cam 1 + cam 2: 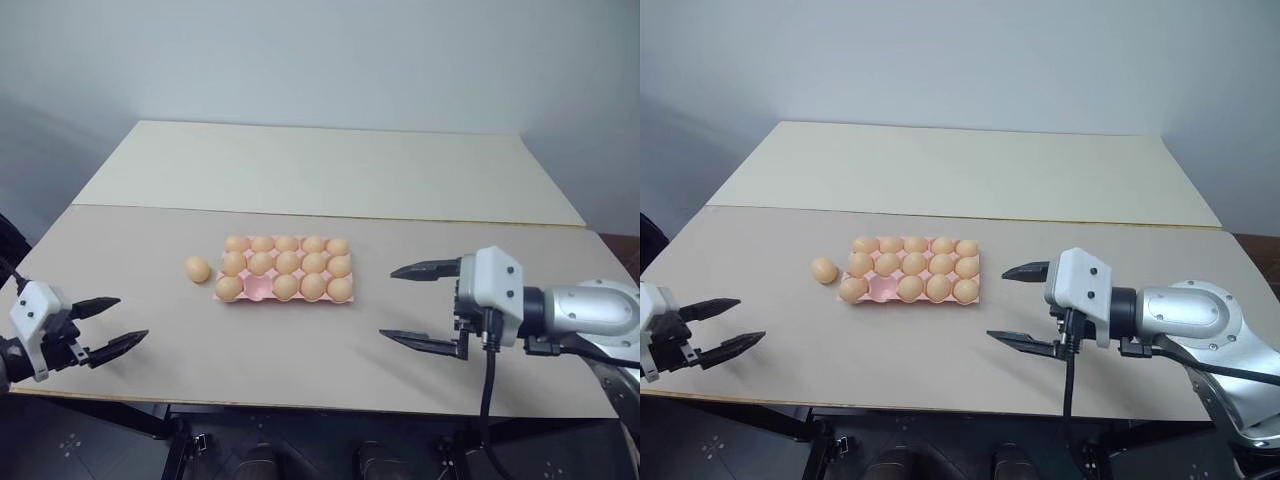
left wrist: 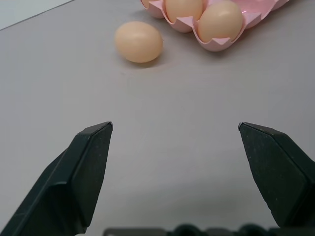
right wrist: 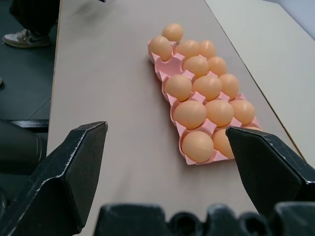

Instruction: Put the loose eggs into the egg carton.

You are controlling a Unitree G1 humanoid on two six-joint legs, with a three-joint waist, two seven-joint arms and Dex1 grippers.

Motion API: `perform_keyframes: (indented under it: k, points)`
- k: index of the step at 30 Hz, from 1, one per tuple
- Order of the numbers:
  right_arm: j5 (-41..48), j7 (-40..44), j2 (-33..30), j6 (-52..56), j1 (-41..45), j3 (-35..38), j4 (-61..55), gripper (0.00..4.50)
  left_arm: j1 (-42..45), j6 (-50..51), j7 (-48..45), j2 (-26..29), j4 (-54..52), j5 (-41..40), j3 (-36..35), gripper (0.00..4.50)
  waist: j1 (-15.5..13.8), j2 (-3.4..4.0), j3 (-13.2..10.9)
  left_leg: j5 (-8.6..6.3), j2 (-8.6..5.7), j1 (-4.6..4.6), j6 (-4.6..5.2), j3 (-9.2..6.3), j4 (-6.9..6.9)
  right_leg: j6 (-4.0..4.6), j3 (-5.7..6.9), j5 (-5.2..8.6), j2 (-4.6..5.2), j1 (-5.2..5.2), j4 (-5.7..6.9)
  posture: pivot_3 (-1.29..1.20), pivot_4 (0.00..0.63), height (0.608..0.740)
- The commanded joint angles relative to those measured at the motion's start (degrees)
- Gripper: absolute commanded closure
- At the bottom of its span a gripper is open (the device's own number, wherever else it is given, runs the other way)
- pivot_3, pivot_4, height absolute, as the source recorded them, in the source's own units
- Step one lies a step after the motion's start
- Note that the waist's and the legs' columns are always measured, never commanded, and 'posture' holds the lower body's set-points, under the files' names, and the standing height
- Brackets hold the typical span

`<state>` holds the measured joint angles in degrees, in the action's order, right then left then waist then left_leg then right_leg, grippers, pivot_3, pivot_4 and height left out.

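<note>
One egg point(image 1: 197, 268) lies on the worktop point(image 1: 150, 300) beside the carton point(image 1: 258, 290), ahead of the left fingers point(image 1: 112, 326); both fingers' pairs, right point(image 1: 421, 306) included, stand released, nothing between.

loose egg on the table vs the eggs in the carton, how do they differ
The loose egg lies on its side on the bare table; the carton eggs each sit in a pink cup. The loose egg is alone, just off the egg carton on the robot's left; the carton eggs are packed in rows, leaving one front cup empty. Colour, size and shape look alike.
</note>
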<state>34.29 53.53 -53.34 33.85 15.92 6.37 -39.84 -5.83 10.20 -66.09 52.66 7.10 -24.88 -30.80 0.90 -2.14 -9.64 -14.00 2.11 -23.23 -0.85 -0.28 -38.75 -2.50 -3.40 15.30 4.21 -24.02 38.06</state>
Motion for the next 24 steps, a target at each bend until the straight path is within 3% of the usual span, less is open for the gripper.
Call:
perform_keyframes:
  k: [1,12,24]
  points:
    - [-1.24,-0.55,-0.29,-1.21,1.65,-0.42,-0.33,0.00,0.96,-0.15,1.19,0.03,-0.87,-0.74,-0.90,0.05,0.02,0.00,0.00,0.00,0.00,0.00,0.00,0.00,0.00,0.00,0.00,0.00,0.00,0.00,0.00,0.00,0.150,0.740]
    - [-2.26,-1.03,-0.98,-0.67,-0.16,-0.60,-1.19,0.00,2.04,2.47,0.62,-0.99,-2.63,-3.83,-0.40,0.05,0.06,0.00,0.00,0.00,0.00,-0.02,0.00,0.01,0.01,0.00,0.00,0.00,0.01,-0.02,-0.01,0.00,0.150,0.740]
    - [-2.55,-2.10,-0.94,0.24,0.99,-0.64,-1.09,0.00,9.17,-0.32,10.89,-9.26,-4.53,-0.63,5.70,0.05,-0.12,-0.02,0.01,0.00,-0.03,-0.04,0.00,-0.01,0.00,0.00,0.00,0.00,0.01,-0.01,-0.01,0.00,0.150,0.740]
